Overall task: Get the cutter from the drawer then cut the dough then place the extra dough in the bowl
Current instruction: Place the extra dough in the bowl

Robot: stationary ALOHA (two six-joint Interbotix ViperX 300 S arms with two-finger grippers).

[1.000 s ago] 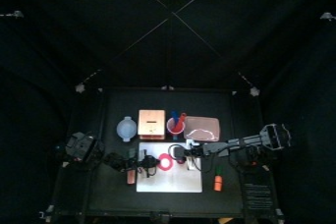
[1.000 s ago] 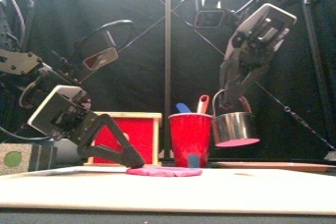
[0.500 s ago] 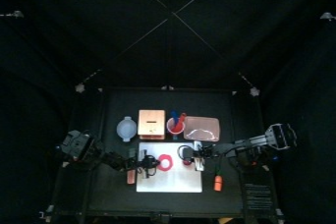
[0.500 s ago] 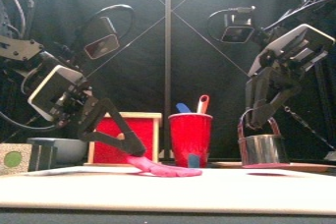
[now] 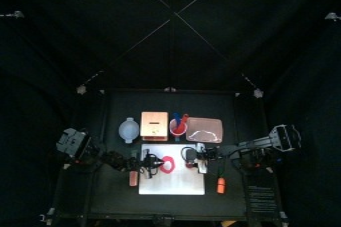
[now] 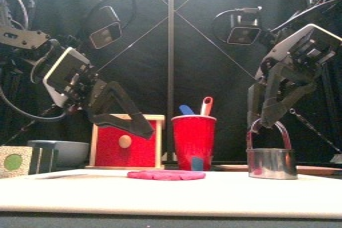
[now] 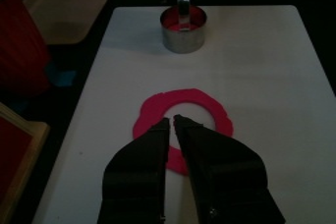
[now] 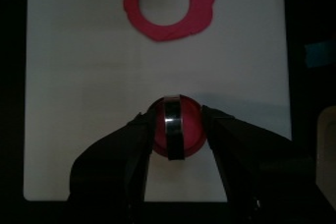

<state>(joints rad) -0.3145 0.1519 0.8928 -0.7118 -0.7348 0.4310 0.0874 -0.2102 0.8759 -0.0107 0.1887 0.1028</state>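
Cutter point(image 6: 271, 163) stands upright on the right part of the board point(image 5: 173, 187), with a red disc point(image 8: 187, 136) of dough inside it. The right gripper point(image 6: 271, 130) hangs over it, jaws wide on either side of the wire handle and not visibly touching it. The dough ring point(image 6: 167, 174) lies flat near the board's middle, apart from the cutter. The left gripper point(image 7: 176, 120) hovers above the ring, jaws narrow, holding nothing. Behind the board stand the cup point(image 6: 194, 140), the box point(image 6: 127, 142) and, furthest left, the bowl point(image 5: 128, 129).
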